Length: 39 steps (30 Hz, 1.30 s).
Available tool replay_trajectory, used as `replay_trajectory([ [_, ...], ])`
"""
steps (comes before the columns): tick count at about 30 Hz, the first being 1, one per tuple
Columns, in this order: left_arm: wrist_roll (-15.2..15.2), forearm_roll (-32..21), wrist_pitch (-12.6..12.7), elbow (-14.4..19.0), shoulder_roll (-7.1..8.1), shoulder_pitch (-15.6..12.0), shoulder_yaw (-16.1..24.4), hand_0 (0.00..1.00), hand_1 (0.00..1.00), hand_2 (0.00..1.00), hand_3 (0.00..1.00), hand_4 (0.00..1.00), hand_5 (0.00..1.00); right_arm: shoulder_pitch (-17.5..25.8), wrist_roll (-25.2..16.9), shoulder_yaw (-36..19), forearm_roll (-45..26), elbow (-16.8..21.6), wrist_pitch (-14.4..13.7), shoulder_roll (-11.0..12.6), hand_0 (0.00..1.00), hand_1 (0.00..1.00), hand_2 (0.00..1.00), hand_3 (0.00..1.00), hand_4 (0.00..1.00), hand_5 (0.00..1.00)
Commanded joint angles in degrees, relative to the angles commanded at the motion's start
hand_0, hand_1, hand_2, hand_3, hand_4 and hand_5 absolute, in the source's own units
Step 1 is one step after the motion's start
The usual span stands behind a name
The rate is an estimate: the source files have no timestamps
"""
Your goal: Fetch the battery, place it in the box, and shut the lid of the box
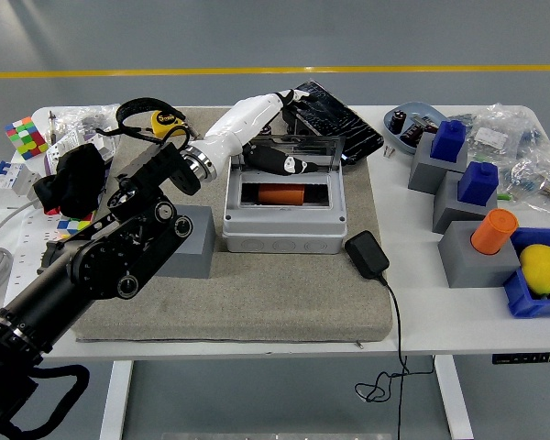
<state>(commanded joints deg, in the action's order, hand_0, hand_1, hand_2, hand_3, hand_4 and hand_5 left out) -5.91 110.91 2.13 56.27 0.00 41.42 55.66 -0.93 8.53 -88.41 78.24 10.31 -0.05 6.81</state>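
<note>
Orange cylindrical battery (281,194) lies inside the open grey plastic box (282,220) on the mat. Behind it, the left hand (273,137) moves with spread fingers above the upright clear lid (293,151); pushing forward evenly should close it squarely.

Lighting: bright, even, diffuse, apparently from overhead.
Shadows: soft and short; a faint one beneath the left hand (266,128) on the grey mat (247,293); a darker band under the bench (440,321) edge, below the hand.
Glare: pale reflections on the clear lid (289,151) just under the hand; streaky highlights on the black cracked panel (335,115) right of it; sheen on the plastic bags (518,137) far right.
Focus: sharp across the frame; slight softness on the hand and forearm.
Distortion: mild wide-angle bowing at the bench's outer edges.
Colour: neutral, saturated.
</note>
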Motion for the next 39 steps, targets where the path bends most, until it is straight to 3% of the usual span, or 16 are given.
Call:
replay_trajectory([
  [14, 8.85, -1.69, -5.32, 7.35, 0.00, -3.03, -6.10, 0.824, 0.833, 0.836, 0.854, 0.998, 0.409, 0.34, -0.22, -0.30, -0.04, 0.00, -0.01, -0.02, 0.631, 0.624, 0.643, 0.559, 0.985, 0.428],
  [26, 10.07, -2.40, -5.63, 9.99, 0.00, -5.17, -8.83, 0.808, 0.827, 0.836, 0.848, 0.998, 0.395, 0.47, -0.39, -0.30, -0.04, 0.00, -0.03, -0.09, 0.632, 0.624, 0.642, 0.558, 0.985, 0.428],
  [39, 11.00, -4.41, -6.52, 13.24, 0.00, -7.45, -8.85, 0.800, 0.825, 0.835, 0.849, 0.998, 0.396, 0.59, -0.57, -0.92, 0.27, 0.00, -0.17, -0.22, 0.631, 0.623, 0.642, 0.558, 0.985, 0.428],
])
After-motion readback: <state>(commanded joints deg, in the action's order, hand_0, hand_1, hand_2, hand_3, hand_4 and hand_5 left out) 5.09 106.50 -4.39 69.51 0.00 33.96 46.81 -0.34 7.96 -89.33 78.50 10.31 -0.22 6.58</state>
